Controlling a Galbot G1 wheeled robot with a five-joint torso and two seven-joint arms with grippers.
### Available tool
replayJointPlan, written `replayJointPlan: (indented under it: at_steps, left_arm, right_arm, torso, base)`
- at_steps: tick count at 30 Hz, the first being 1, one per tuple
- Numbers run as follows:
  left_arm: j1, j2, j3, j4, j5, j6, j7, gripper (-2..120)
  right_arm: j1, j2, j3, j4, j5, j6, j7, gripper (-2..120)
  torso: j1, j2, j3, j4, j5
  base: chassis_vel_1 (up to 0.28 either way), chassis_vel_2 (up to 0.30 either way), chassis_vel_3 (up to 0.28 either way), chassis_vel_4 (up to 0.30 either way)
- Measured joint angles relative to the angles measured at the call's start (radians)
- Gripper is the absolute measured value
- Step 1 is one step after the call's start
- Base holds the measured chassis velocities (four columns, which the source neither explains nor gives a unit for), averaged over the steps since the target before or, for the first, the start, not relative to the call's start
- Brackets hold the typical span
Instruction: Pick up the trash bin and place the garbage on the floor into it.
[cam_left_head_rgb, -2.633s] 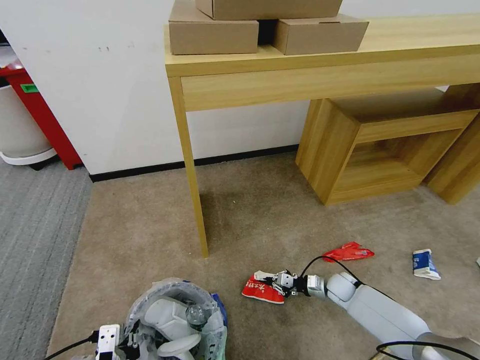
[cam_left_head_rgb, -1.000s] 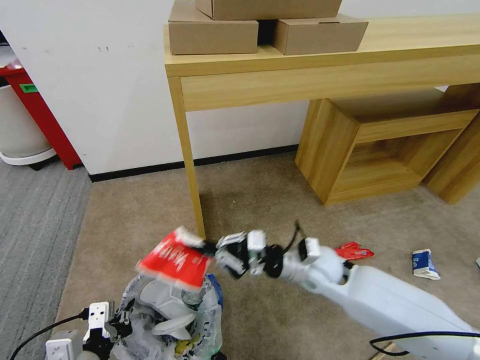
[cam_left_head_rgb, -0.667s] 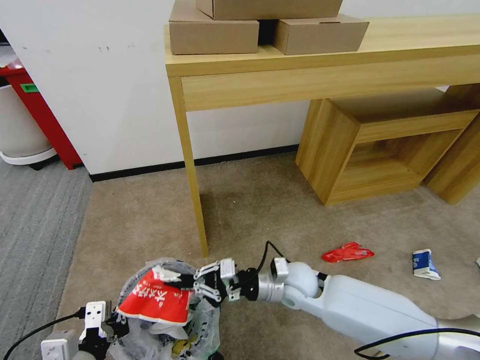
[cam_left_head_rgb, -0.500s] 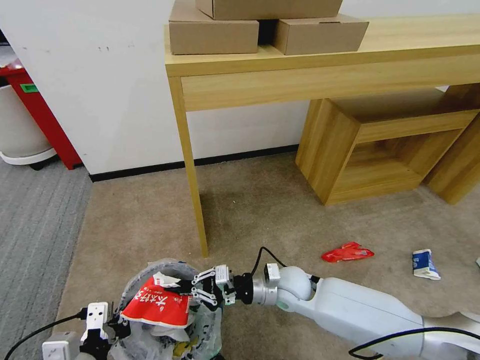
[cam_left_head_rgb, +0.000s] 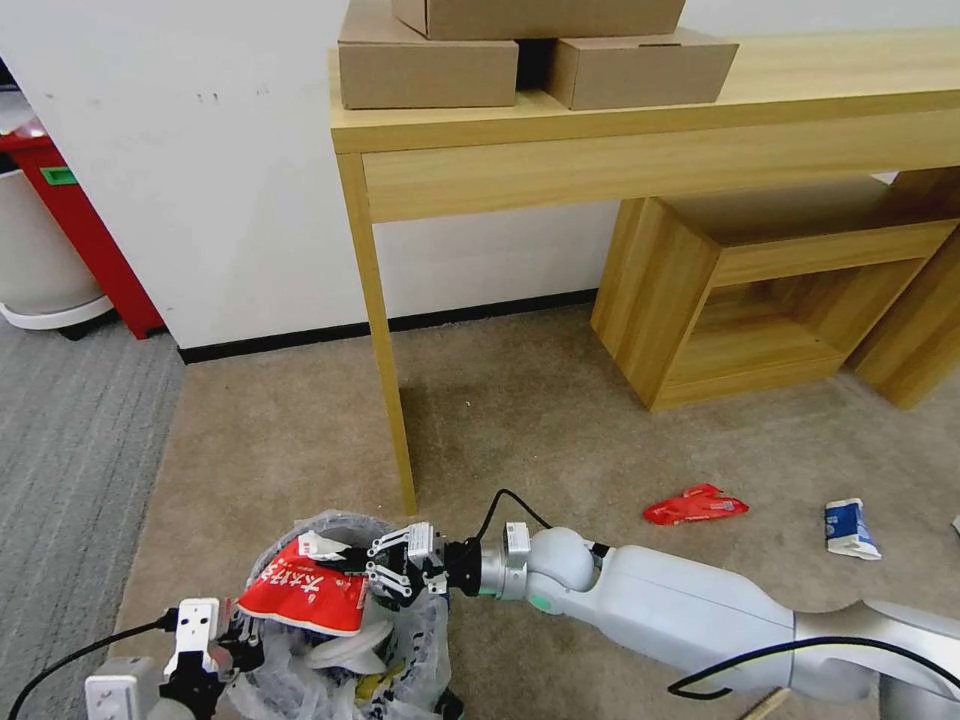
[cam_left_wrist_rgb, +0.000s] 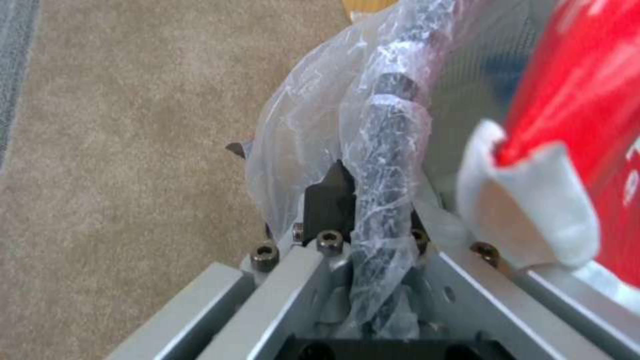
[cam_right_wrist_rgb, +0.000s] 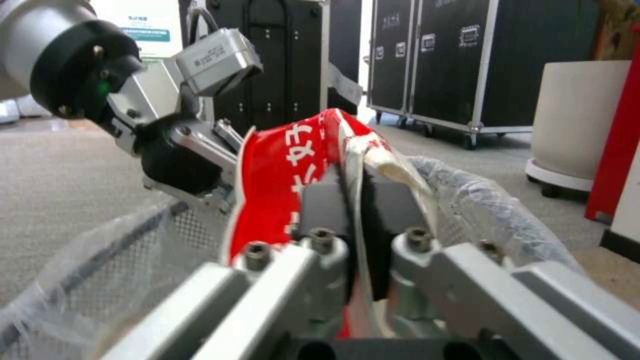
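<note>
We hold the trash bin (cam_left_head_rgb: 345, 640) with our left tool (cam_left_head_rgb: 240, 650). The left tool is pinching the bin's rim, with the crinkly plastic bag (cam_left_wrist_rgb: 373, 165) squeezed between its fingers. The bin sits low in front of us, above the tan carpet (cam_left_head_rgb: 520, 420).

Our right tool (cam_left_head_rgb: 355, 570) reaches across over the open top of the bin. It is pinching the red and white snack packet (cam_left_head_rgb: 300, 600) by its edge. The packet hangs just over the other trash inside the bin.

A red wrapper (cam_left_head_rgb: 696, 505) lies on the carpet to our right. A blue and white carton (cam_left_head_rgb: 850, 528) lies farther right, well apart from the bin. A wooden surface (cam_left_head_rgb: 640, 110) with cardboard boxes (cam_left_head_rgb: 430, 70) stands by the wall.
</note>
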Motion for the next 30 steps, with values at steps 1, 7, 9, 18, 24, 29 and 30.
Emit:
replayJointPlan:
  at_steps: [1, 7, 9, 18, 24, 29, 30]
  left_arm:
    - [0.000, 0.001, 0.000, 0.000, -0.002, 0.001, 0.000, 0]
    - [0.001, 0.003, 0.004, 0.005, -0.003, 0.004, 0.000, 0]
    - [-0.003, 0.005, 0.007, 0.012, -0.004, 0.006, -0.004, 0]
    - [-0.011, 0.007, 0.012, 0.026, -0.004, 0.009, -0.005, 0]
    - [-0.010, 0.006, 0.013, 0.024, -0.006, 0.009, -0.014, 0]
    - [-0.010, 0.003, 0.015, 0.021, -0.007, 0.012, -0.017, 0]
    - [-0.011, 0.002, 0.016, 0.021, -0.007, 0.012, -0.017, 0]
  right_arm:
    - [-0.002, -0.001, 0.003, 0.000, -0.002, 0.000, 0.000, 13]
    - [-0.007, -0.006, 0.016, -0.003, -0.012, 0.000, 0.000, 28]
    - [-0.019, -0.017, 0.035, -0.001, -0.017, 0.000, 0.002, 43]
    - [-0.032, -0.044, 0.097, 0.011, -0.015, 0.000, 0.013, 76]
    - [-0.030, -0.061, 0.109, 0.022, -0.008, -0.005, 0.015, 95]
    - [-0.026, -0.076, 0.083, 0.086, 0.054, -0.025, -0.005, 100]
    - [-0.025, -0.075, 0.080, 0.101, 0.067, -0.033, -0.002, 100]
  torso:
    - [0.000, 0.000, 0.000, 0.0000, 0.0001]
    - [0.000, 0.000, 0.000, 0.0000, 0.0000]
    - [0.000, 0.000, 0.000, 0.0000, 0.0000]
    - [0.000, 0.000, 0.000, 0.0000, 0.0001]
    - [0.000, 0.000, 0.000, 0.0000, 0.0002]
    - [0.000, 0.000, 0.000, 0.0000, 0.0001]
    - [0.000, 0.000, 0.000, 0.0000, 0.0002]
  base:
    - [0.000, 0.000, 0.000, 0.000]
    - [0.000, 0.000, 0.000, 0.000]
    - [0.000, 0.000, 0.000, 0.000]
    - [0.000, 0.000, 0.000, 0.000]
    - [0.000, 0.000, 0.000, 0.000]
    - [0.000, 0.000, 0.000, 0.000]
    - [0.000, 0.000, 0.000, 0.000]
